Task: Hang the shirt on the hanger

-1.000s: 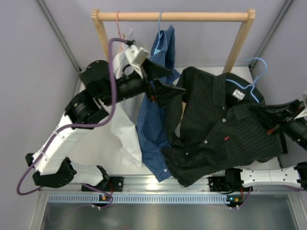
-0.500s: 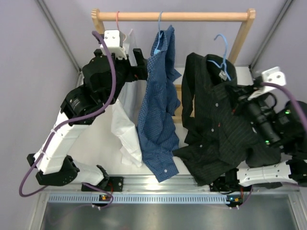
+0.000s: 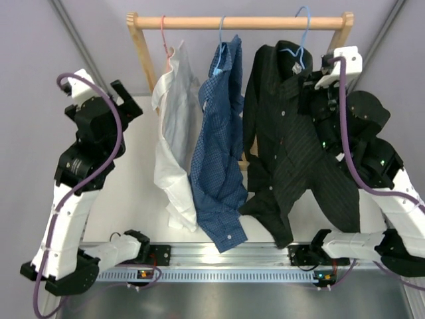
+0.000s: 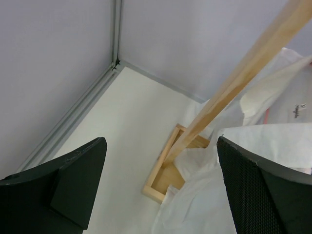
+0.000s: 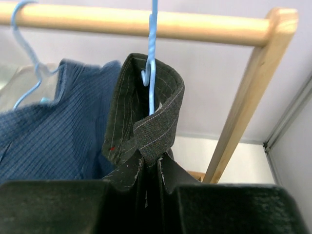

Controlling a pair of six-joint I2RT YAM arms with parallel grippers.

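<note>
The black pinstriped shirt (image 3: pixel 292 153) hangs on the thin light-blue hanger (image 3: pixel 300 40), whose hook reaches up to the wooden rail (image 3: pixel 239 22) at its right end. My right gripper (image 3: pixel 307 85) is shut on the shirt at the collar, just under the hook. In the right wrist view the collar (image 5: pixel 146 112) and the hanger wire (image 5: pixel 153 58) stand right above my shut gripper (image 5: pixel 152 165). My left gripper (image 3: pixel 123 100) is open and empty, off to the left of the rack; its fingertips (image 4: pixel 78 175) frame the rack's left post.
A white shirt (image 3: pixel 174 139) on a pink hanger (image 3: pixel 164 36) and a blue checked shirt (image 3: pixel 219 146) on another light-blue hanger (image 3: pixel 221 36) hang on the rail left of the black shirt. The rack's posts (image 3: pixel 141 53) and wooden foot (image 4: pixel 168 170) stand on the white table.
My right arm has lifted the black shirt and its hanger up to the rail's right end. My left arm has drawn back from the white shirt to the left.
</note>
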